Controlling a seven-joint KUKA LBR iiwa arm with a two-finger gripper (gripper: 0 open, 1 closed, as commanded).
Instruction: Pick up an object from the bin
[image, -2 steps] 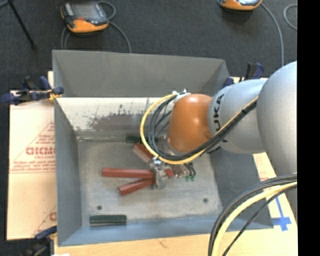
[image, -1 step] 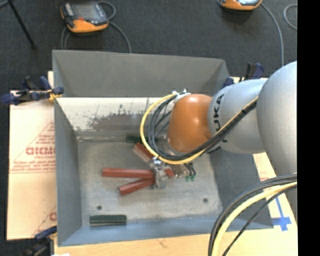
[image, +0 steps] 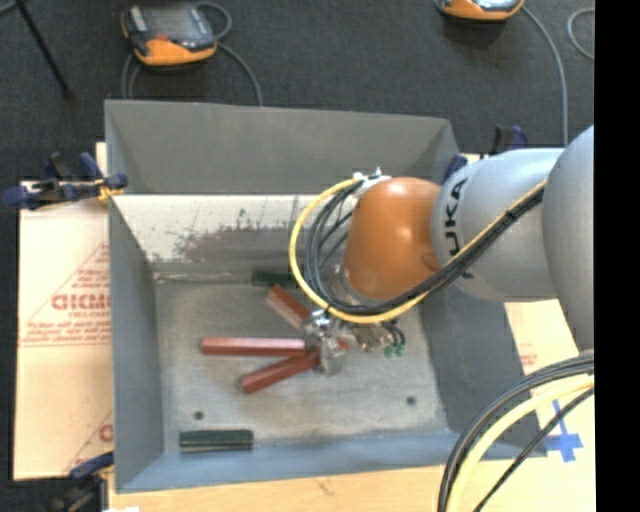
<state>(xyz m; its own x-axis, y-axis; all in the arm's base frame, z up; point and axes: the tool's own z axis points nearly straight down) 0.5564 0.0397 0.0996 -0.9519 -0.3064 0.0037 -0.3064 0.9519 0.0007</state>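
The gripper (image: 326, 352) sits at the near end of a red stick (image: 255, 346) running leftward in the view from it; whether it is open or gripping, I cannot tell.

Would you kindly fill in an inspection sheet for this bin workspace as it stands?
Surface: grey metal bin, floor scuffed, back wall speckled with dark marks.
Job's things: three red-brown sticks fanned at mid-floor; a dark green bar near the front left corner; another dark piece by the back wall.
Clutter: nothing seen.
Grippers: gripper low at the sticks' right ends.
Cables: yellow and black cables loop round the orange wrist cover.
Surroundings: two orange-and-black devices on the dark floor beyond the bin.
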